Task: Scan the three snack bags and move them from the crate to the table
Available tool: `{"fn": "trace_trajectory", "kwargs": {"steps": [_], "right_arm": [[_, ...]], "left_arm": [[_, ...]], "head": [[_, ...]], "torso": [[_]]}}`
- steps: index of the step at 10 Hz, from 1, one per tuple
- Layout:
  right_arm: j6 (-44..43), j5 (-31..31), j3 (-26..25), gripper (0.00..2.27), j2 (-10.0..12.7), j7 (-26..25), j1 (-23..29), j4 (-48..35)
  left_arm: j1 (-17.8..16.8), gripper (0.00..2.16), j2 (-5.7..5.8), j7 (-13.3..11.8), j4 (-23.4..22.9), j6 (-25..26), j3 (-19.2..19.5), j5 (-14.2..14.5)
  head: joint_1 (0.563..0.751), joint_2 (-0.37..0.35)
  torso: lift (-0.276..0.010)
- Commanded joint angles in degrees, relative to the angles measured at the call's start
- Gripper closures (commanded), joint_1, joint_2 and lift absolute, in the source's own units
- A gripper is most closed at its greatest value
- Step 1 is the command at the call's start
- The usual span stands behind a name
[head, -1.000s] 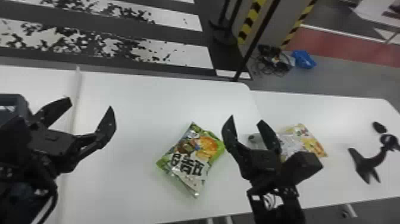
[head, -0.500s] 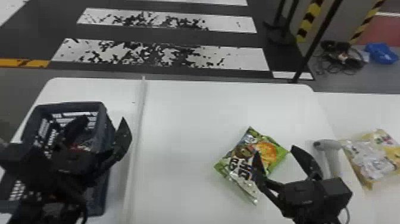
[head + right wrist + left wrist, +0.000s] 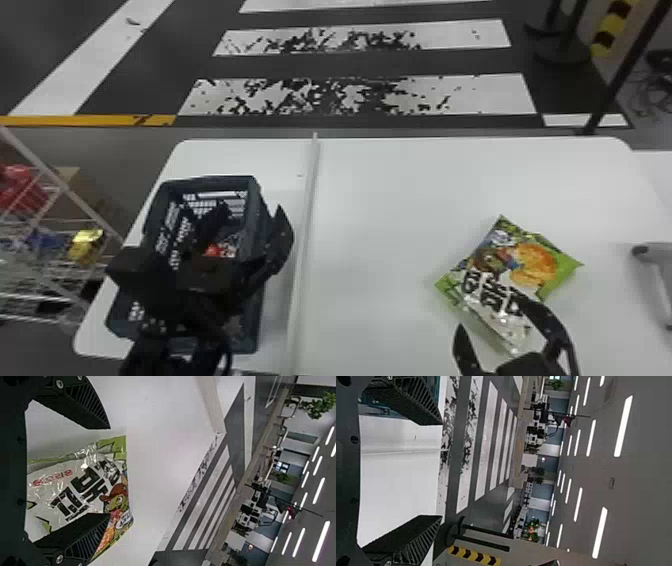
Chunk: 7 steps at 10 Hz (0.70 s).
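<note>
— Over the crate (image 3: pixel 220 179), how do you hold your left pincer (image 3: pixel 250 207)? Take the head view as a dial.

— My left arm comes in at seven o'clock and tips toward twelve. The two fingers stand apart, one above the crate's interior, the other by its right wall. Something red (image 3: pixel 215 250) lies inside the crate, which sits at eight.

— And your right pincer (image 3: pixel 490 314)?

— Low, toward five o'clock, with its fingers spread and pointing roughly toward twelve. One overlaps the near part of the green snack bag (image 3: pixel 520 265); whether it touches, I can't tell. The bag lies on the table (image 3: pixel 390 225) at four.

— What edges must I mind?

— A pale raised strip (image 3: pixel 306 210) runs from eleven down to six, between crate and bag. The table's far edge spans ten to nearly three; its left edge passes close to the crate at eight.

— Where is there room?

— I see a broad white stretch between strip and bag, and more beyond the bag toward two. A grey handled device (image 3: pixel 655 255) stands well apart from the bag's right side, between three and four.
</note>
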Motion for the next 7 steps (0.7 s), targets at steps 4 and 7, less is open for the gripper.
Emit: {"fn": "trace_trajectory", "kwargs": {"steps": [4,7], "right_arm": [[15.41,7.42,6.23,0.11,-0.54,-1.38,-7.48,4.74],[28.6,12.69,12.56,0.33,-1.24,-6.21,-13.54,7.99]], "left_arm": [[-0.75,0.03,0.72,-2.05,0.95,1.05,-0.27,1.36],[-3.03,0.03,2.66,-3.28,2.44,2.63,-1.41,3.56]], "head": [[0.695,0.13],[0.695,0.065]], "torso": [[-0.062],[-0.062]]}}
